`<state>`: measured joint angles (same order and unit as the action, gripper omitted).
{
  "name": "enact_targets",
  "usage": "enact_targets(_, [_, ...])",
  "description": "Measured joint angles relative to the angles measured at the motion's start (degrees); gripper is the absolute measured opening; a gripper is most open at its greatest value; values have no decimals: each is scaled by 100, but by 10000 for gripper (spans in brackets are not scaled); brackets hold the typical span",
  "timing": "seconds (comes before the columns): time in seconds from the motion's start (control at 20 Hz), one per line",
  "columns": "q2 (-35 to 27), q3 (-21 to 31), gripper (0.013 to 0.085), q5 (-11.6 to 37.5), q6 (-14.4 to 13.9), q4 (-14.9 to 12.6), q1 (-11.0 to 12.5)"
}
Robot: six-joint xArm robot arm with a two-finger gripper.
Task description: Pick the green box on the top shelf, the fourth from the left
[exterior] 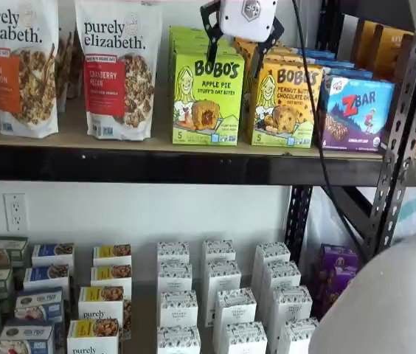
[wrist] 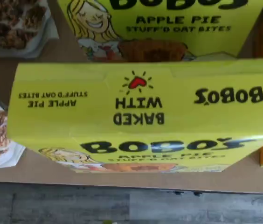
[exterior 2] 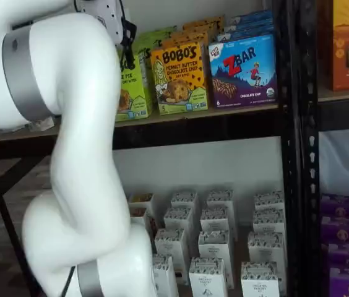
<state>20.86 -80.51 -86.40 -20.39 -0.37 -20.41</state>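
Observation:
The green box (exterior: 206, 99) stands upright at the front of the top shelf (exterior: 149, 164), printed "BOBO'S APPLE PIE". The wrist view looks down on its lid (wrist: 141, 102), with a second green carton (wrist: 164, 28) behind it. In a shelf view my arm covers most of the box (exterior 2: 131, 86). My gripper (exterior: 239, 46) hangs just above the row of green cartons, its two black fingers spread apart and holding nothing. In a shelf view only the side of the gripper (exterior 2: 125, 34) shows.
Granola bags (exterior: 119, 70) stand left of the green box. A yellow-orange Bobo's carton (exterior: 285, 103) stands just to its right, then a blue ZBar box (exterior: 355, 110). A black upright (exterior: 396, 147) stands at the right. Small boxes (exterior: 219, 295) fill the lower shelf.

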Motion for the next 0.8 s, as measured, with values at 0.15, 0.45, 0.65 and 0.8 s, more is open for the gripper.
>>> enact_targets(0.15, [-156,-186,850,-41,29,29,30])
enact_targets(0.45, [-424,-540,850,-141,42,46,41])
enact_targets(0.65, [-529,-686,850,-241,37,76,38])
enact_targets(0.8, [-574,-742,850,-304,26,80,30])
